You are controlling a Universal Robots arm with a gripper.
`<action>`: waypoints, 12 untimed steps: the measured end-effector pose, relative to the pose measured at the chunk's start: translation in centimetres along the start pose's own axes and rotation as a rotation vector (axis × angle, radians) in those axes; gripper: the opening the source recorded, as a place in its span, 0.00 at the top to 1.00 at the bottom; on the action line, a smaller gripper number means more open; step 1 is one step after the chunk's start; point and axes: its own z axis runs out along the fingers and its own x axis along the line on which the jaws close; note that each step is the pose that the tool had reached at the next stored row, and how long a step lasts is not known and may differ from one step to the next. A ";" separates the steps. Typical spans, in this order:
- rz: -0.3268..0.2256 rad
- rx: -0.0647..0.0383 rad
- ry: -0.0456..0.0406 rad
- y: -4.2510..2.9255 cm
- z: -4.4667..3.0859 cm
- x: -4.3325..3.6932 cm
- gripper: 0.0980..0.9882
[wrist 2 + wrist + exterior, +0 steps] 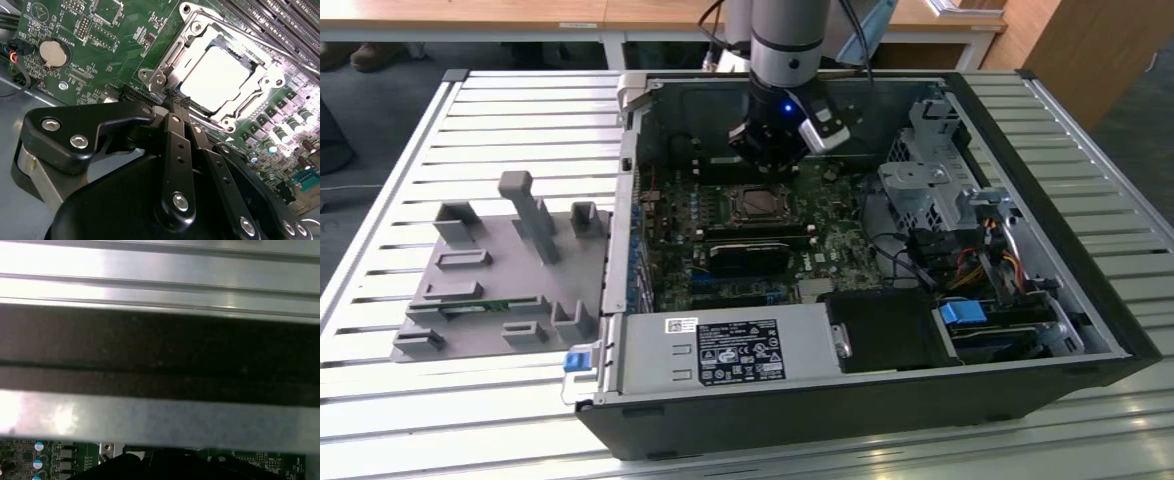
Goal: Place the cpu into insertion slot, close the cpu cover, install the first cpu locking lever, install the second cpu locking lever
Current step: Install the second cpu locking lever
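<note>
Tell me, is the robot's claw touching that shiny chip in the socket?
Cannot tell. In the second wrist view the claw tips sit at the cpu cover's edge, beside the cpu; no gap or contact shows plainly.

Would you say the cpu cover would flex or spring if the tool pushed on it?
The cpu cover looks like thin sheet metal with a cut-out middle, so it probably flexes a little. It lies flat over the cpu, so it would likely not swing. Its shiny surface may be slippery under the tool.

Open black PC case [1067, 330] on slatted worktop [480, 110]; grey fixture [494, 270] beside it, coin battery [52, 53] on motherboard [100, 45].
</note>
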 end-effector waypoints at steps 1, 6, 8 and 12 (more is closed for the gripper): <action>0.000 0.000 0.0000 -0.07 0.00 0.00 0.99; 0.000 0.000 0.0001 -0.41 -0.02 0.01 0.99; 0.000 0.000 0.0001 -0.51 -0.05 0.02 0.99; 0.000 0.000 0.0008 -0.46 -1.32 -0.01 0.99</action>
